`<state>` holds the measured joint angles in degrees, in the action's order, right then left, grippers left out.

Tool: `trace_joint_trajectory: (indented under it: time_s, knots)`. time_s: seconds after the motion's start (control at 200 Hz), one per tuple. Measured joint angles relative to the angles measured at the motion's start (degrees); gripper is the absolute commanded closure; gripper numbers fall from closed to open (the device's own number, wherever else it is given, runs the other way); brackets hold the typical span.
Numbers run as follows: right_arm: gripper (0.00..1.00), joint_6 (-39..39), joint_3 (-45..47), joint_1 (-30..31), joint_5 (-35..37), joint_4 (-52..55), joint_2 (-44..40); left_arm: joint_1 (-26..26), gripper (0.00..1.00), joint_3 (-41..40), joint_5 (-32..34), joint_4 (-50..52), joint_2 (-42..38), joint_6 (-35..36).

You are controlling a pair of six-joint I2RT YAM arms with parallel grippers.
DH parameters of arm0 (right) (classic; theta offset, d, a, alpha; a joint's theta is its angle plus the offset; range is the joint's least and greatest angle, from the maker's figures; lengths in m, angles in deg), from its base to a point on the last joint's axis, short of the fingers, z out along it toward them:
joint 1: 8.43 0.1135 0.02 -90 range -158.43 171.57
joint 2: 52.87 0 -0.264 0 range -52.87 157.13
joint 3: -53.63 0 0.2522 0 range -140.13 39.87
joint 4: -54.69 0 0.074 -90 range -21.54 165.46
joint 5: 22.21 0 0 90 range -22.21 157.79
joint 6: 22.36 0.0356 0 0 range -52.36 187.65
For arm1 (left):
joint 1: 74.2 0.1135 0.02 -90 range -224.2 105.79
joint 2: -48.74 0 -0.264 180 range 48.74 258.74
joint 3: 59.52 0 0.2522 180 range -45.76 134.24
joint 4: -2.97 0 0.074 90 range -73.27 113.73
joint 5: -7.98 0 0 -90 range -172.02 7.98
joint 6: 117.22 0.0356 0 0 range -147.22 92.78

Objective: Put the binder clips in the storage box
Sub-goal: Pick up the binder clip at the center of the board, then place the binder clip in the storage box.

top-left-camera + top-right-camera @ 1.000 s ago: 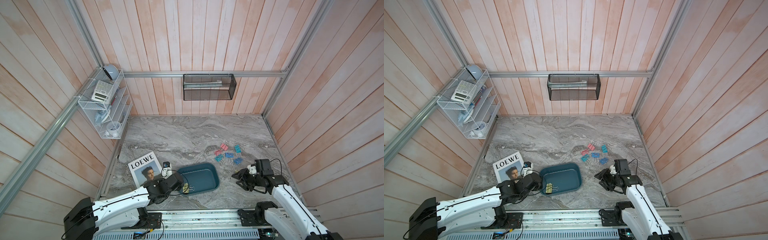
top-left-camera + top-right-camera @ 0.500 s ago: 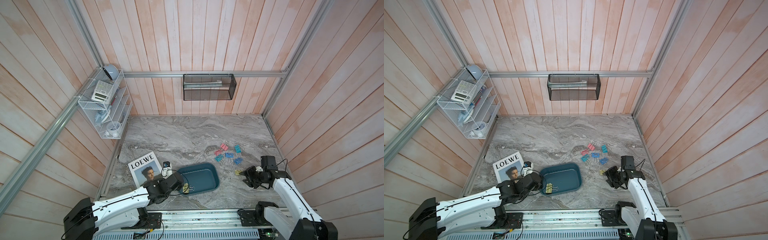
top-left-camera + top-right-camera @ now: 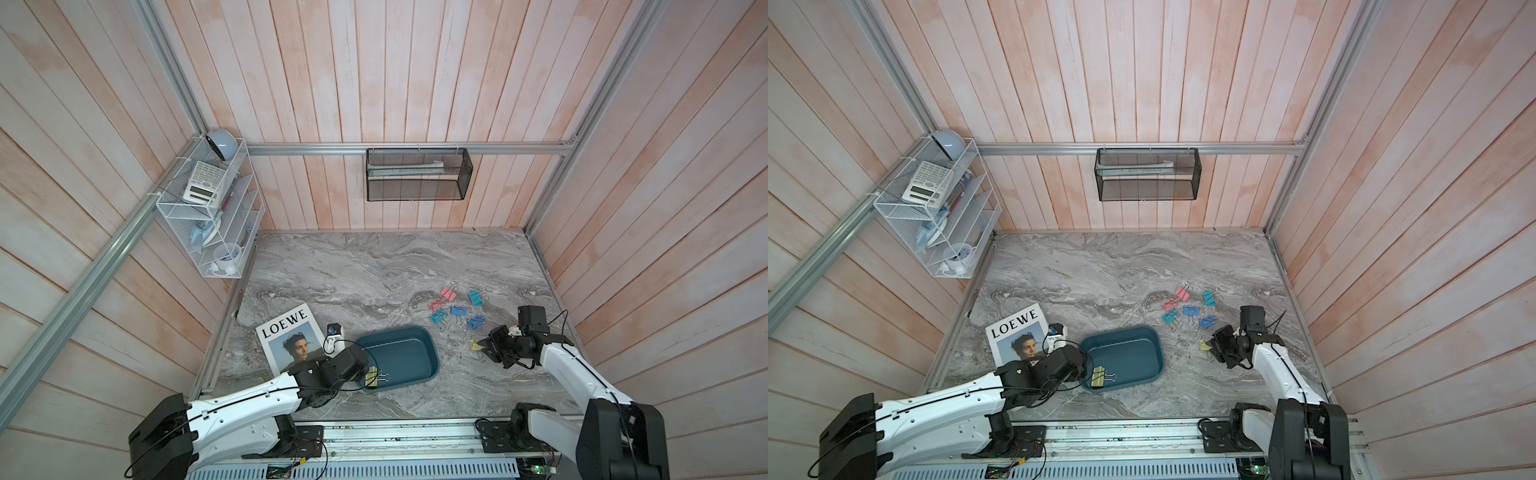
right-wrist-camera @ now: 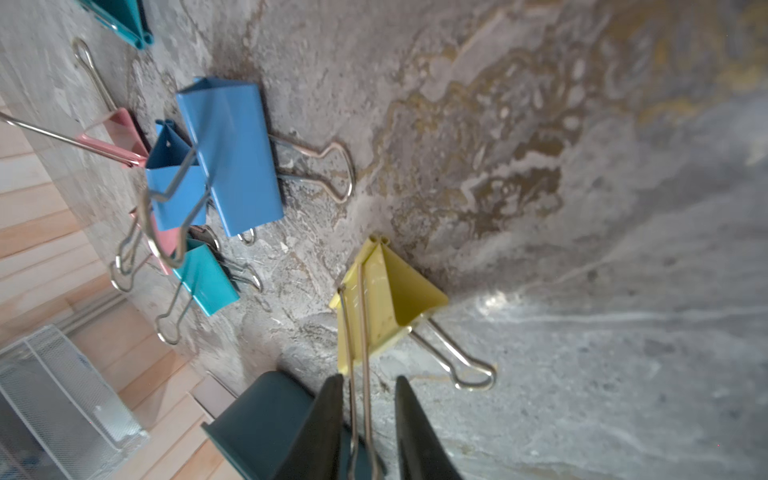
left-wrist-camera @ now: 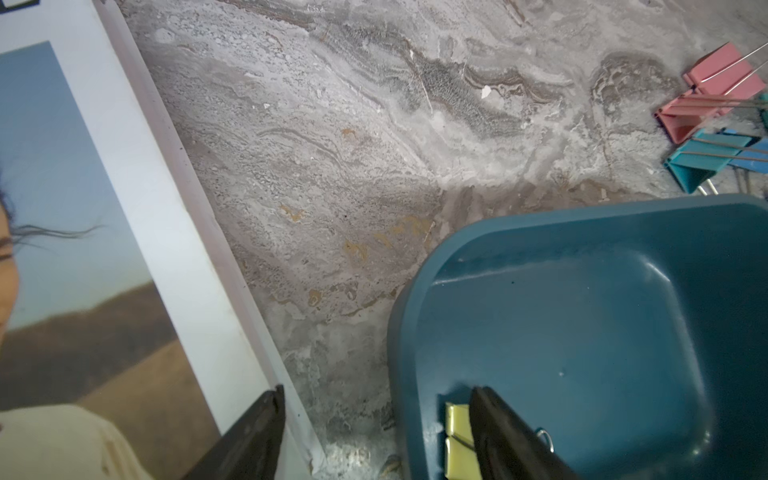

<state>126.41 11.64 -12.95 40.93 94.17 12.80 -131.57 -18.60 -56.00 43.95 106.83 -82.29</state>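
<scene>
The dark teal storage box (image 3: 432, 353) lies near the table's front, with one yellow binder clip (image 3: 1098, 376) in its near left corner. My left gripper (image 5: 378, 392) hangs open over that corner, one finger over the box and one outside, holding nothing. Right of the box a second yellow binder clip (image 4: 386, 299) rests on the marble. My right gripper (image 4: 369, 379) has its jaws drawn in round this clip's raised wire handle. Several pink, teal and blue binder clips (image 3: 457, 309) lie in a cluster just behind it.
A LOEWE magazine (image 3: 291, 336) lies left of the box. A white wire rack (image 3: 208, 216) hangs on the left wall and a black mesh basket (image 3: 417, 174) on the back wall. Wooden walls enclose the marble table.
My right gripper has swung to the right, reached the yellow clip on the table and narrowed its jaws round the clip's handle. The left arm has stayed put.
</scene>
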Motion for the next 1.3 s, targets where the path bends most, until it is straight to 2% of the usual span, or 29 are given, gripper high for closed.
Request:
trace_joint_trajectory:
  time_s: [0.045,0.23,0.4,0.48,0.6,0.73,0.855,1.06,1.3]
  knots:
    - [1.00,-0.9,-0.3,-0.3,-0.6,-0.4,1.0,0.0,0.24,0.0,0.0,0.0,0.0,0.0]
    - [1.00,-4.1,-3.8,-1.4,-2.2,0.6,2.1,0.0,0.24,0.0,0.1,0.2,0.0,0.0]
    - [1.00,-8.8,-10.4,0.3,-4.8,7.7,0.3,0.0,0.24,0.0,0.2,0.2,0.0,0.0]
    - [1.00,-12.4,-16.5,5.7,-6.7,11.0,0.1,0.0,0.24,0.0,0.2,0.2,0.0,0.0]
    - [1.00,-18.4,-26.7,18.3,-9.0,14.1,2.7,0.0,0.24,0.0,0.2,0.2,0.0,0.0]
    - [1.00,-24.3,-34.8,31.5,-10.6,15.9,10.3,0.0,0.24,0.0,0.2,0.3,0.0,0.0]
    - [1.00,-26.7,-37.6,40.0,-11.2,16.0,18.6,0.0,0.24,0.1,0.2,0.3,0.0,0.0]
    - [1.00,-27.6,-37.5,48.3,-11.8,14.6,27.4,0.0,0.24,0.1,0.4,0.4,0.0,0.0]
    - [1.00,-27.7,-36.2,49.8,-12.8,11.0,32.1,0.0,0.24,0.1,0.4,0.4,0.4,0.0]
